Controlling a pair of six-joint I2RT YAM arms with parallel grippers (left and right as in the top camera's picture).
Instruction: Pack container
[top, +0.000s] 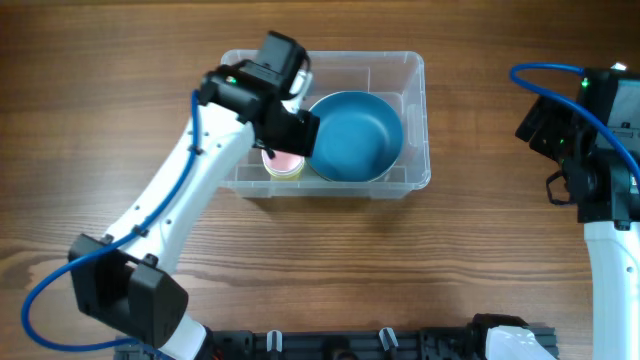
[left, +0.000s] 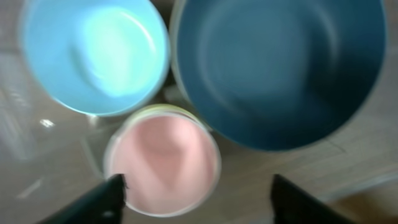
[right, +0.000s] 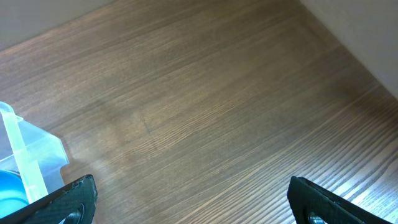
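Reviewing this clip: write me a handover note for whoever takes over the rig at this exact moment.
Left end effector: open, empty, above the pink bowl inside the container.
Right end effector: open, empty, over bare table to the container's right.
In the container: dark blue bowl, light blue bowl and pink bowl, side by side.
Done: three bowls are packed. No loose items show on the table.
Left: probably only lifting the left arm clear. No lid is in view.

A brown wood-grain table (top: 480, 270) fills the overhead view; a pale grey surface (right: 360, 25) lies beyond its edge in the right wrist view.
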